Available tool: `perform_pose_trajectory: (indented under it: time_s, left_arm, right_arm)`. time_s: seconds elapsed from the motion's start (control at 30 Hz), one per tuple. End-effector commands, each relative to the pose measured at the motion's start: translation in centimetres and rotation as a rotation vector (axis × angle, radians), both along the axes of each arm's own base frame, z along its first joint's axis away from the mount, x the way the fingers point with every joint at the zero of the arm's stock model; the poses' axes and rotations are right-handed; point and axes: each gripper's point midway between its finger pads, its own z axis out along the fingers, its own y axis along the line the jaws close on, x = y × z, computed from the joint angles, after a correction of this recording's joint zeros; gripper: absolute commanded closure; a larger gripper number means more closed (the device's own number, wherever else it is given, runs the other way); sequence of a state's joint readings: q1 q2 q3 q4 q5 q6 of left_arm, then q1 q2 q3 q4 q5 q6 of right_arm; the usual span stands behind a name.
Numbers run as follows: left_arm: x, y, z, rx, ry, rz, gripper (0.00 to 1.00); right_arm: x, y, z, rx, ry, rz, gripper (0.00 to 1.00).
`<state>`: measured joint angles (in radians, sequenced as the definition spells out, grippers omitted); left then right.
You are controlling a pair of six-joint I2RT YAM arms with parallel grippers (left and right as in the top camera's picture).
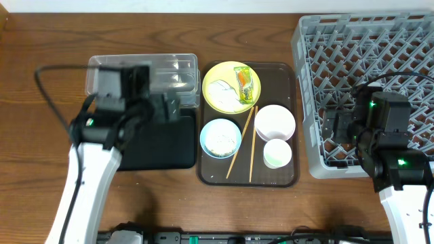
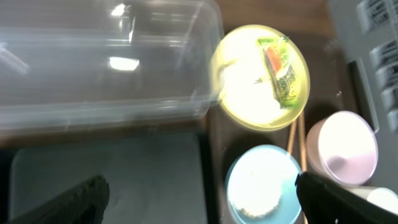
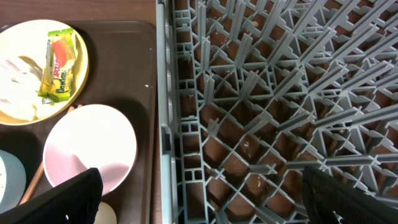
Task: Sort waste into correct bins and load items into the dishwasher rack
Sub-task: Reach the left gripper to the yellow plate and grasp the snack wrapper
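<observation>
On the brown serving tray, the yellow plate [image 1: 230, 87] holds the green-and-orange wrapper [image 1: 244, 80] and crumpled white paper [image 1: 222, 91]. The light blue bowl [image 1: 220, 137] holds rice scraps. The white bowl [image 1: 274, 122], small cup [image 1: 277, 153] and two chopsticks [image 1: 241, 144] lie beside it. My left gripper [image 1: 173, 108] is open and empty over the black tray [image 1: 159, 146], near the clear tub [image 1: 146, 73]; the left wrist view shows it [image 2: 199, 205] spanning the tray edge and the blue bowl [image 2: 261, 183]. My right gripper [image 1: 333, 127] is open and empty over the rack's [image 1: 380, 61] left wall [image 3: 171, 143].
The brown serving tray [image 1: 291, 173] lies between the black tray and the rack. A black cable [image 1: 44, 88] loops at the far left. The rack's upright pegs [image 3: 280, 74] stand under my right gripper.
</observation>
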<state>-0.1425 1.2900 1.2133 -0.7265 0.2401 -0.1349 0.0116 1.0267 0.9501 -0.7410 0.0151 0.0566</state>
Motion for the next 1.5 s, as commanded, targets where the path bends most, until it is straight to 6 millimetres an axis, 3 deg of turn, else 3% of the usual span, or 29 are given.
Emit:
perform_pose_trajectory:
  time_s: [0.0, 0.17, 0.37, 0.57, 0.73, 0.93, 1.13, 1.23, 1.33, 1.47]
  left_arm:
    - [3.2, -2.2, 1.2, 0.025, -0.056, -0.019, 0.02]
    - [6.4, -7.3, -0.5, 0.018, -0.103, -0.115, 0.02]
    - [8.5, -12.1, -6.4, 0.065, -0.067, -0.185, 0.02]
    - [10.1, -13.9, -12.2, 0.117, -0.026, -0.19, 0.02]
    - [10.3, -14.2, -16.4, 0.137, 0.033, -0.194, 0.05]
    - [9.9, -14.1, -19.7, 0.151, 0.102, -0.185, 0.22]
    - [9.6, -14.5, -19.7, 0.139, 0.108, -0.196, 0.64]
    - [9.5, -15.1, -18.7, 0.107, 0.098, -0.213, 0.75]
    - [9.8, -15.2, -15.8, 0.086, 0.044, -0.212, 0.8]
    - [10.1, -13.9, -9.2, 0.048, -0.068, -0.181, 0.81]
  right_arm:
    - [0.3, 0.5, 1.2, 0.0, -0.029, 0.022, 0.01]
    - [0.3, 0.5, 1.2, 0.0, -0.029, 0.022, 0.01]
    - [0.3, 0.5, 1.2, 0.0, -0.029, 0.022, 0.01]
    - [0.2, 0.5, 1.1, 0.0, -0.024, 0.022, 0.01]
    - [0.2, 0.5, 1.0, 0.0, -0.021, 0.021, 0.01]
    - [0.1, 0.5, 1.0, 0.0, -0.02, 0.021, 0.01]
    - [0.1, 0.5, 1.0, 0.001, -0.019, 0.022, 0.01]
    - [0.0, 0.5, 0.9, 0.0, -0.014, 0.022, 0.01]
    - [0.0, 0.5, 0.9, 0.0, -0.013, 0.022, 0.01]
    - [0.0, 0.5, 0.9, 0.0, -0.014, 0.021, 0.01]
